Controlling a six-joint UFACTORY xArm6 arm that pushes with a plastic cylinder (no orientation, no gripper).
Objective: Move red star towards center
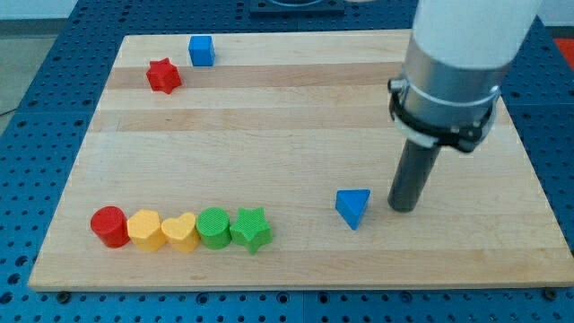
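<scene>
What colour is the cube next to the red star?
Blue: the cube sits at the red star's upper right, seen in the camera view.

- There is just one camera, so no second view shares anything with it.
- It looks down at a slant from the near edge of the wooden board (296,135).
- It sits close; the board fills almost the whole view.
</scene>
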